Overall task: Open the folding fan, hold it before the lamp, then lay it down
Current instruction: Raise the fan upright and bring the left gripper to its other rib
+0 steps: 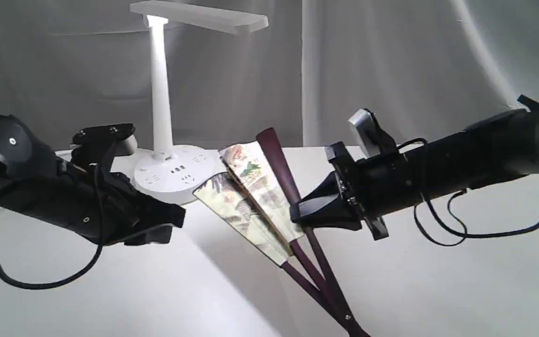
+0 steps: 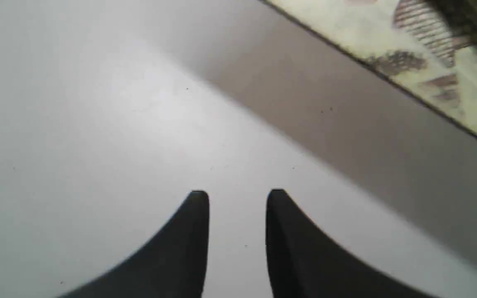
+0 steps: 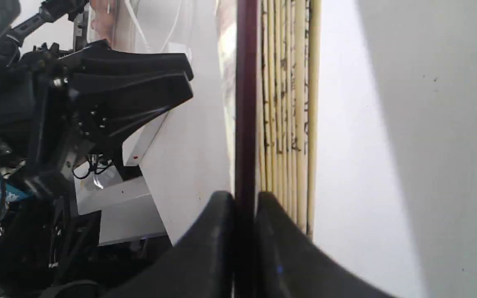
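The folding fan (image 1: pixel 251 187) is partly spread, with its cream painted pleats fanned to the left of one dark maroon guard (image 1: pixel 279 159). Its ribs meet at the pivot (image 1: pixel 349 323) near the front. My right gripper (image 1: pixel 297 213) is shut on that maroon guard (image 3: pixel 246 103), and the folded pleats (image 3: pixel 288 103) lie right beside it. Left of the fan, my left gripper (image 1: pixel 176 220) hangs open over the bare table, with nothing between its fingers (image 2: pixel 199 215). The fan's black-edged paper (image 2: pixel 429 62) shows off to one side. Behind the fan stands the white lamp (image 1: pixel 159 93) on its round socket base (image 1: pixel 176 173).
A white cloth covers the table (image 1: pixel 110 290) and a grey-white curtain (image 1: pixel 391 70) hangs behind it. The left arm's black cable (image 1: pixel 40 281) loops down over the table. In the right wrist view the left arm (image 3: pixel 97 95) shows beyond the fan.
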### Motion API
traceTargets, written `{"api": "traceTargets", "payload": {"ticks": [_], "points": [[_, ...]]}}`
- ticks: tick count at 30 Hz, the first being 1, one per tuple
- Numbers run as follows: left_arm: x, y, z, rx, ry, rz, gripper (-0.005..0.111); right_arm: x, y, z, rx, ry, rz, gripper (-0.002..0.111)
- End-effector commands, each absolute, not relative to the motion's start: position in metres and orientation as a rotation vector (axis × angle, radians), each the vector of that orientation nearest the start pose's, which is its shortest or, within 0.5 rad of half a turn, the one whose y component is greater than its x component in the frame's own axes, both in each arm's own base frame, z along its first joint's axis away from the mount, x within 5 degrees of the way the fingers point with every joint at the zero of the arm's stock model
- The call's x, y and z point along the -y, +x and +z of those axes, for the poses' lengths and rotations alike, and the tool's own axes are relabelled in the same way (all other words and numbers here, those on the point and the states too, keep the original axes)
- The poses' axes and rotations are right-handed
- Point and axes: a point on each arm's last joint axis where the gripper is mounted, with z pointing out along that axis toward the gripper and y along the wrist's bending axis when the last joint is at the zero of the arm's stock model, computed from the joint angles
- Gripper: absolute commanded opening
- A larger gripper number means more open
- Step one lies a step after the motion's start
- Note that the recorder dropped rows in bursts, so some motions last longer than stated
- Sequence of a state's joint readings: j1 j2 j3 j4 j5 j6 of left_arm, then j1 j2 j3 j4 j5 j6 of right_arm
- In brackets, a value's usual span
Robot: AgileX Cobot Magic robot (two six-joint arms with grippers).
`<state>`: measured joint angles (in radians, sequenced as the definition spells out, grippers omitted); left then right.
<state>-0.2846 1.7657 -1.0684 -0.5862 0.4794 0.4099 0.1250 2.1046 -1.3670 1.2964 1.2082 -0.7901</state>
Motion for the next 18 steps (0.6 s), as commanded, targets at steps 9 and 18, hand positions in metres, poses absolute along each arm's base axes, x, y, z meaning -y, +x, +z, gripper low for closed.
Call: {"api": "traceTargets", "payload": {"ticks": [9, 18], "points": [[0.177, 0.318, 0.194, -2.513, 0.538, -0.411, 0.030, -0.086, 0.360, 0.187, -2.384, -0.103, 1.650, 0.000], [0.186, 0.327, 0.205, -2.465, -0.080, -0.777, 0.048, -0.081, 0.350, 0.181, -2.309, -0.087, 1.658, 0.000]]}}
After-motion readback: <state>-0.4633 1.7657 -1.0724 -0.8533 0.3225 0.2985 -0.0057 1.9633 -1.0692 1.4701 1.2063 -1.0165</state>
